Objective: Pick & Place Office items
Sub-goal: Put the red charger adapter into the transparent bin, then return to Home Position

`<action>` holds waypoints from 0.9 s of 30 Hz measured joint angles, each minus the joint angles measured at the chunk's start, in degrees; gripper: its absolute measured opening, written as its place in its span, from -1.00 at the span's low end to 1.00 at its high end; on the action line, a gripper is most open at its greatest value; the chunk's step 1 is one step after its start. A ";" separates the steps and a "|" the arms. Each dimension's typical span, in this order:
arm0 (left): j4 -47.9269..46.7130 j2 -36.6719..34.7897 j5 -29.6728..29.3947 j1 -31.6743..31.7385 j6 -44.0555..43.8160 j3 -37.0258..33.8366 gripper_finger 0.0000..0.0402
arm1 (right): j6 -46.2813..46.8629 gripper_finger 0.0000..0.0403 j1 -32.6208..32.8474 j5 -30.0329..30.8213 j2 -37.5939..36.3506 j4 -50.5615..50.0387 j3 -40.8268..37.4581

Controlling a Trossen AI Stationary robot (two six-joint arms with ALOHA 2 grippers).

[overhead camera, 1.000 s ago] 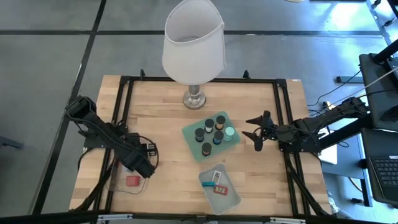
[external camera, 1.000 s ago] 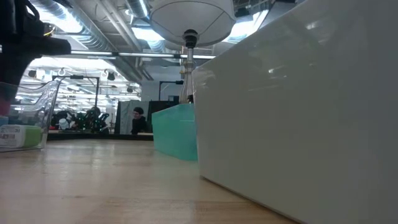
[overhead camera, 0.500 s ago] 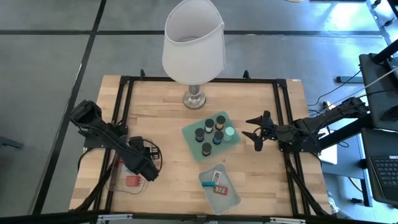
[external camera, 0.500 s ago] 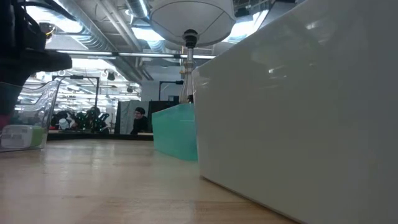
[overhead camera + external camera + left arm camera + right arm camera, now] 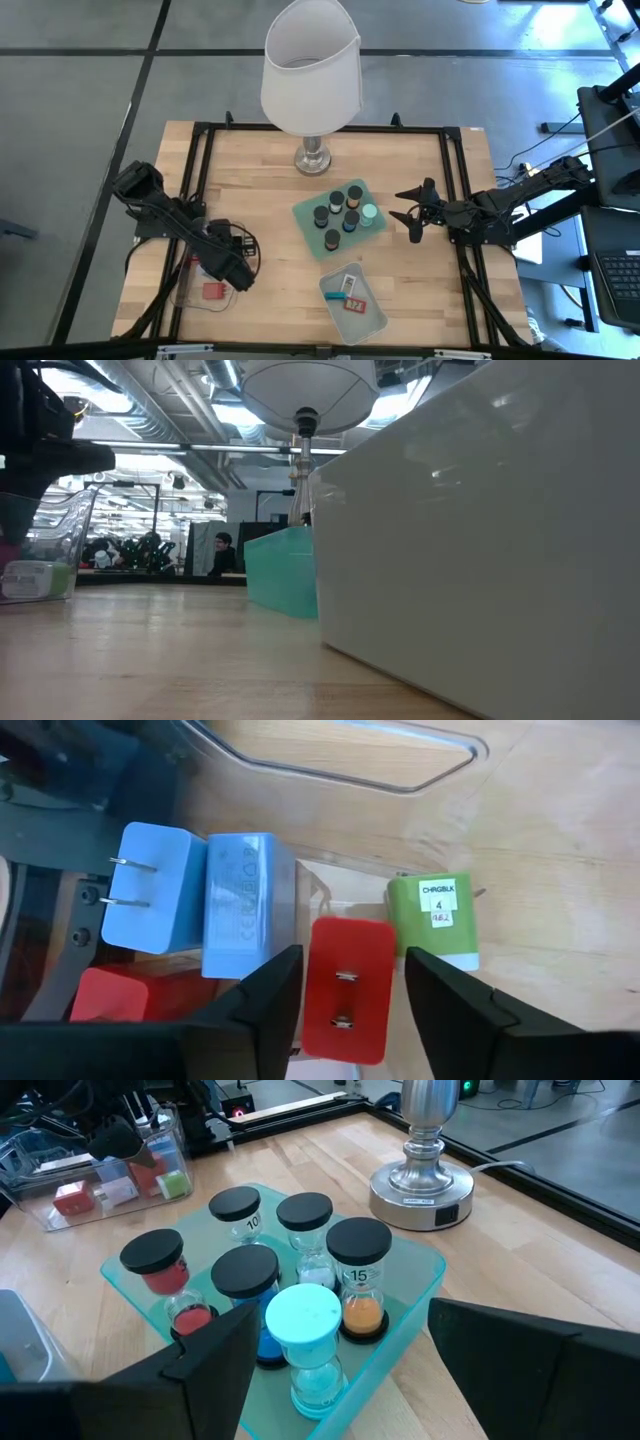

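Red charger block (image 5: pixel 345 985) between left end effector (image 5: pixel 345 995) fingers (bin-crowded).

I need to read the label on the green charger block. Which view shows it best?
The left wrist view: the green charger block faces the camera with its white label readable. The right wrist view shows it small inside the clear bin; the high view hides it under the left arm; the low view gives only a sliver.

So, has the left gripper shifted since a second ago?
Yes: the left gripper moved slightly away from the white-shaded lamp, farther over the clear plastic bin, then stopped.
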 joint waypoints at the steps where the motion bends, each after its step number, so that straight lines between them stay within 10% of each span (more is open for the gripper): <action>1: 0.00 0.00 -0.02 0.06 0.00 0.00 -0.12 | 0.00 0.44 0.00 -0.02 0.00 0.00 0.00; 27: -10.62 -1.16 -12.23 0.06 3.93 8.84 -0.09 | 0.00 0.44 0.00 0.00 0.00 0.00 0.00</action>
